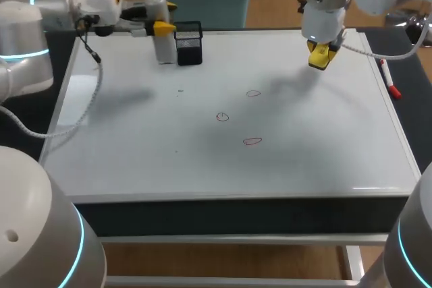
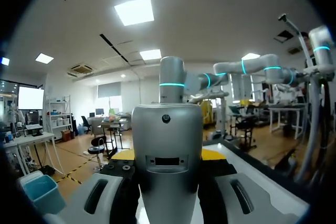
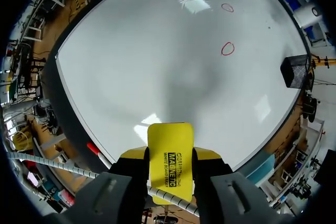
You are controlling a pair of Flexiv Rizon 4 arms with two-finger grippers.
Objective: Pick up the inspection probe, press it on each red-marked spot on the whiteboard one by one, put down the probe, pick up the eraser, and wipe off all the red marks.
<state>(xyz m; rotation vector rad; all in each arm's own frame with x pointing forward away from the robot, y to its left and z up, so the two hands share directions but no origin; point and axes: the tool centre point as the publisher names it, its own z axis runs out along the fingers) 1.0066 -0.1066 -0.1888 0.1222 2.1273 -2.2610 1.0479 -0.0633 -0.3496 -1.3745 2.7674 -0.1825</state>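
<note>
The grey cylindrical probe (image 1: 164, 48) hangs upright over the back left of the whiteboard (image 1: 135, 139), with my left gripper (image 1: 160, 27) shut on it. In the left wrist view the probe (image 2: 167, 145) fills the space between the fingers of that gripper (image 2: 168, 157). My right gripper (image 1: 322, 50) hangs above the board's back right, shut on the yellow eraser (image 1: 318, 59). Between its fingers the eraser (image 3: 169, 150) stands on edge in the gripper (image 3: 169, 157). Three red marks (image 1: 253, 93) (image 1: 222, 117) (image 1: 252, 141) lie mid-board, also as red marks (image 3: 228, 49) ahead of the eraser.
A black mesh basket (image 1: 189, 43) stands right beside the probe, and the same basket (image 3: 295, 71) shows in the right wrist view. A red-capped marker (image 1: 389, 79) lies along the board's right edge.
</note>
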